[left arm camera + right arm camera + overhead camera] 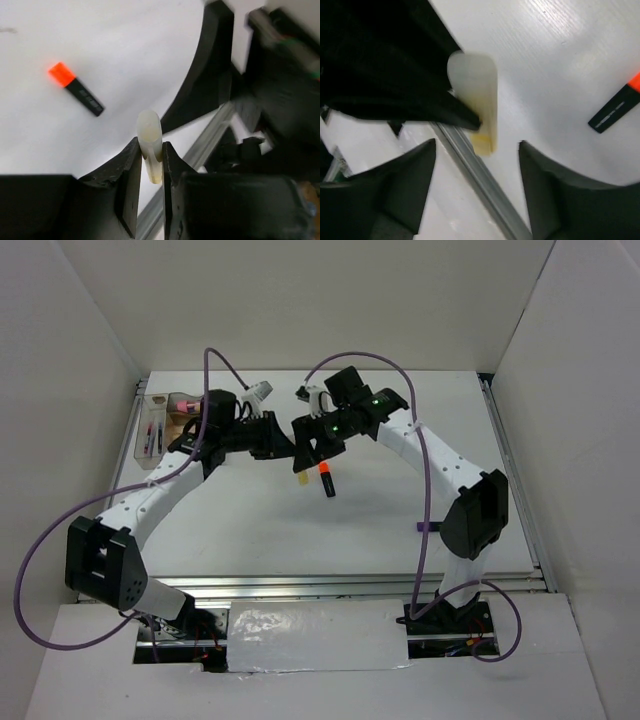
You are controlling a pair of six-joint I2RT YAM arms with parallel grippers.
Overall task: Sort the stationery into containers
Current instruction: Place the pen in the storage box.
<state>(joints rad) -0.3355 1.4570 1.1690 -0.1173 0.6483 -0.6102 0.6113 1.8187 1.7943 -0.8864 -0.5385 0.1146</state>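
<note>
My left gripper (151, 165) is shut on the pale yellow stick (150, 137) and holds it above the white table, near the middle in the top view (302, 478). My right gripper (477, 150) is open, its jaws on either side of the stick's lower end (479, 105) without touching it. The orange-capped black highlighter (326, 480) lies on the table just right of the stick; it also shows in the left wrist view (76, 89) and the right wrist view (615, 110). The clear organiser tray (150, 435) stands at the far left with a pink-capped tube (183, 403) in it.
Both arms meet over the table's middle, gripper to gripper (295, 440). White walls close the table's left, back and right. A metal rail (350, 585) runs along the near edge. Purple cables loop over both arms.
</note>
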